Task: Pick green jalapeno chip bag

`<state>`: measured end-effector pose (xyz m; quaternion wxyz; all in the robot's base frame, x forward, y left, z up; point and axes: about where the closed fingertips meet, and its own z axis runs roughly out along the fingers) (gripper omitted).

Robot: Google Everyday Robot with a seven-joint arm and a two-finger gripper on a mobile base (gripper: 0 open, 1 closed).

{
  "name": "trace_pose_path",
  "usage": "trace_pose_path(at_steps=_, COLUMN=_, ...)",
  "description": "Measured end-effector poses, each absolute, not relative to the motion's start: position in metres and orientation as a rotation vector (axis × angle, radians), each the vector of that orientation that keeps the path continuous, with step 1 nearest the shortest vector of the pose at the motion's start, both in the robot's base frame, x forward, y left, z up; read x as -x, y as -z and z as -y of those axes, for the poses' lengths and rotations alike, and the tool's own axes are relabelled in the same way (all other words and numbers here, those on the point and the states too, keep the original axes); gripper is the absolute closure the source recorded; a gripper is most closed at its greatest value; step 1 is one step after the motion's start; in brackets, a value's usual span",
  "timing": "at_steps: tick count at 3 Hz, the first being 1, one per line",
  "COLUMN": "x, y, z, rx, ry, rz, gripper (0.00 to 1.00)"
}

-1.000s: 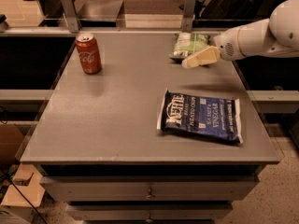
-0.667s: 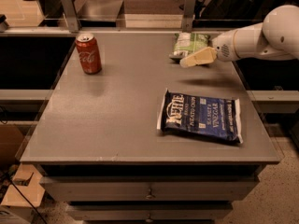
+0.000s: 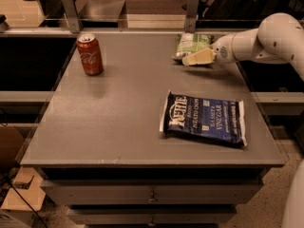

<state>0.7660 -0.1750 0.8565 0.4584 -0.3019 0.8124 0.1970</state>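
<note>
At the far end of the table (image 3: 118, 127), my gripper (image 3: 199, 57) meets the green chip bag (image 3: 192, 42), apart or clamped I cannot tell; best to pinch its puffy middle gently

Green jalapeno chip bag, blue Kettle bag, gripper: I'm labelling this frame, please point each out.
green jalapeno chip bag (image 3: 192, 42), camera view, crinkled front face.
blue Kettle bag (image 3: 204, 118), camera view, middle of printed face.
gripper (image 3: 192, 59), camera view, cream tip, just in front of the green bag.

Smooth plastic hand (image 3: 191, 59) (above matt table (image 3: 118, 118))
</note>
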Motion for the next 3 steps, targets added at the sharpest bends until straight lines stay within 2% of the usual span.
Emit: trace_pose_path(at_steps=3, x=-0.771, y=-0.885, z=0.159, rx=0.857, ry=-0.382, rz=-1.950, gripper=0.88)
